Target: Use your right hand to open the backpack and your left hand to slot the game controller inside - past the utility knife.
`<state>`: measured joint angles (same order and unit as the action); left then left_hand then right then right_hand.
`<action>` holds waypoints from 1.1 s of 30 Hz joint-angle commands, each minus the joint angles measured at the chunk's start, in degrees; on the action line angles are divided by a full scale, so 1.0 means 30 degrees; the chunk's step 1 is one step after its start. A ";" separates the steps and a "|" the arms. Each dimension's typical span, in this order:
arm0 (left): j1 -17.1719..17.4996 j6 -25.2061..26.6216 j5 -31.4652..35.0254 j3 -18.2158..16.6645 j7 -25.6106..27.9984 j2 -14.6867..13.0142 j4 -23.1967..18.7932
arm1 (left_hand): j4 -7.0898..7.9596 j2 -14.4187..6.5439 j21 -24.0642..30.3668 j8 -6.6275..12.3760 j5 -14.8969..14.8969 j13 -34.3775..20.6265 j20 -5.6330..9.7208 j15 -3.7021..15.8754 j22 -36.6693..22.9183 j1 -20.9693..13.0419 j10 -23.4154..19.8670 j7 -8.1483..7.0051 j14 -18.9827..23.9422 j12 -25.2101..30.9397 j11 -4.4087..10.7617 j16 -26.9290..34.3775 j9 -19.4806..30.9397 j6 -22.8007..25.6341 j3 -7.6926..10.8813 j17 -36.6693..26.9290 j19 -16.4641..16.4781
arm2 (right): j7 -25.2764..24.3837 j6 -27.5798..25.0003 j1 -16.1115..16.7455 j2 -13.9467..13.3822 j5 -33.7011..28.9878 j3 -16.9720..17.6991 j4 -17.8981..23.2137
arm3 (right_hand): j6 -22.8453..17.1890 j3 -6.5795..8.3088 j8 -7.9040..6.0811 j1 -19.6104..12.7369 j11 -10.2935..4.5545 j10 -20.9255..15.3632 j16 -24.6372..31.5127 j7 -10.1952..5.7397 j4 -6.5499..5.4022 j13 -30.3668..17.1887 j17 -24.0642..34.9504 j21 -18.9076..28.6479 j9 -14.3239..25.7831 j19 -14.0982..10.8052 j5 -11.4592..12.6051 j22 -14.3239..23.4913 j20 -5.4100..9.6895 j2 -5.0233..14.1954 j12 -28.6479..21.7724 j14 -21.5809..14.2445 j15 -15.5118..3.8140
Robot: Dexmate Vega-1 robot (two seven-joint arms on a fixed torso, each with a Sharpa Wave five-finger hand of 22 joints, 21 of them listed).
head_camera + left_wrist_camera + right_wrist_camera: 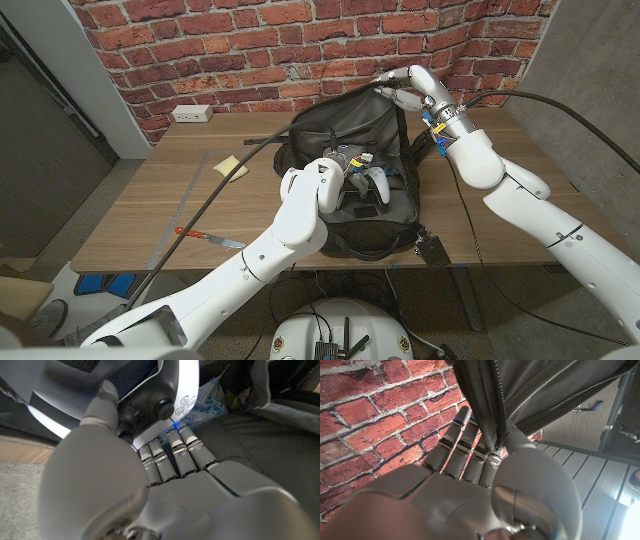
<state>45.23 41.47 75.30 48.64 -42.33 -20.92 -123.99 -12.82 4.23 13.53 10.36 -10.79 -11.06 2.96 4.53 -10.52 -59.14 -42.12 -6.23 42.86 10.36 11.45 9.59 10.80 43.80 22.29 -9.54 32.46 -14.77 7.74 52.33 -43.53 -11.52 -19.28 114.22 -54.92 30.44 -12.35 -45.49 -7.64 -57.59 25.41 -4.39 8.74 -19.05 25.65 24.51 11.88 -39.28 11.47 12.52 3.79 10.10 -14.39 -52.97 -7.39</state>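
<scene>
Insertion step: right hand (408, 88) pinches the black fabric backpack (345, 130) flap up, far side; left hand (330, 183) clasps the white plastic game controller (365, 172) over the opening. Next: lower it inside.

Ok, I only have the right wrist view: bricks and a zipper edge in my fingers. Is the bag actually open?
Observer: Yes. Your right hand holds up the backpack by its top flap, and the mouth gapes wide.
Operator: Where is the controller?
Observer: The left hand holds the game controller over the opening.
Operator: And the knife?
Observer: The utility knife lies on the table, to the robot's left of the backpack and apart from it.
</scene>
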 commanded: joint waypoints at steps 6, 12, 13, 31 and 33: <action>-0.0394 0.0038 0.0028 0.0113 -0.0701 -0.0125 0.0283 | 0.1023 -0.1433 -0.0229 -0.0110 -0.0112 0.0046 0.1665 0.2748 -0.0031 0.2177 0.1591 0.0045 -0.1073 -0.0188 -0.0152 0.0000 0.0080 -0.1307 0.0877 -0.0058 -0.0365 | 0.0048 -0.0043 -0.0062 0.0208 0.0002 0.0003 -0.0152 | -0.0149 0.0147 -0.0032 -0.0032 0.0048 -0.0118 -0.0051 -0.0058 -0.0063 -0.0085 0.0097 0.0159 0.0027 0.0153 0.0094 0.0053 0.2864 0.0121 0.0044 -0.0103 -0.1668; -0.0433 0.0062 0.0092 0.0166 -0.1086 -0.0212 0.0203 | 0.1082 -0.1299 -0.0511 -0.0121 -0.0094 0.0030 0.1411 0.2671 -0.0003 0.2257 0.2692 0.0041 -0.1910 -0.0161 -0.0287 0.0066 0.0060 -0.2386 0.0468 -0.0101 -0.1035 | 0.0071 -0.0080 -0.0037 0.0219 0.0067 0.0008 -0.0149 | -0.0137 0.0151 -0.0018 -0.0014 0.0100 -0.0138 -0.0076 -0.0067 -0.0072 -0.0082 0.0108 0.0199 0.0029 0.0174 0.0095 0.0050 0.2864 0.0119 0.0055 -0.0091 -0.1650; -0.0423 0.0094 0.0078 0.0155 -0.1149 -0.0196 0.0192 | 0.1097 -0.1283 -0.0539 -0.0119 -0.0094 0.0026 0.1380 0.2655 0.0001 0.2282 0.2812 0.0045 -0.2088 -0.0143 -0.0315 0.0057 0.0056 -0.2540 0.0399 -0.0102 -0.1113 | 0.0037 -0.0098 -0.0028 0.0245 0.0066 0.0010 -0.0148 | -0.0134 0.0138 -0.0015 0.0008 0.0093 -0.0120 -0.0085 -0.0062 -0.0080 -0.0089 0.0109 0.0209 0.0030 0.0178 0.0092 0.0049 0.2866 0.0099 0.0061 -0.0080 -0.1620; -0.0185 -0.0233 -0.0305 0.0108 -0.1398 -0.0569 -0.0330 | 0.1289 -0.0989 -0.1100 -0.0076 -0.0160 0.0118 0.0749 0.0901 0.0197 0.3047 0.8344 -0.0029 -0.7467 -0.0153 -0.1976 -0.0016 -0.0091 -0.7058 -0.1015 -0.0043 -0.4014 | 0.0003 -0.0098 0.0136 0.0195 0.0133 0.0068 -0.0059 | -0.0166 0.0166 -0.0003 -0.0013 0.0066 -0.0085 -0.0095 -0.0041 -0.0048 -0.0113 0.0179 0.0331 0.0036 0.0227 0.0110 0.0037 0.2862 0.0115 0.0110 -0.0110 -0.1662; -0.0225 -0.0289 -0.0301 0.0120 -0.1518 -0.0612 -0.0358 | 0.1311 -0.0969 -0.1111 -0.0071 -0.0163 0.0136 0.0631 0.0689 0.0233 0.3207 0.8853 -0.0034 -0.8174 -0.0088 -0.2298 0.0003 -0.0109 -0.7568 -0.1168 -0.0036 -0.4575 | -0.0011 -0.0109 0.0160 0.0192 0.0136 0.0084 -0.0047 | -0.0136 0.0169 0.0011 -0.0009 0.0075 -0.0100 -0.0102 -0.0047 -0.0050 -0.0120 0.0182 0.0343 0.0037 0.0234 0.0112 0.0035 0.2862 0.0116 0.0105 -0.0107 -0.1657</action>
<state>44.36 41.39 74.95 49.00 -45.93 -22.15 -124.27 -8.98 0.78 10.23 10.16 -11.03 -10.64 2.47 2.47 -9.85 -49.60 -17.27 -6.28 20.49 9.92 5.50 9.75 10.38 22.39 19.31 -9.59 20.22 -14.62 7.49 52.39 -42.89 -11.26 -19.25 113.81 -54.93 30.65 -12.15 -45.45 -7.64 -57.59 25.22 -4.59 8.65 -19.29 25.93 25.26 11.85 -38.77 11.46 12.53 3.69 10.01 -14.18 -52.96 -7.38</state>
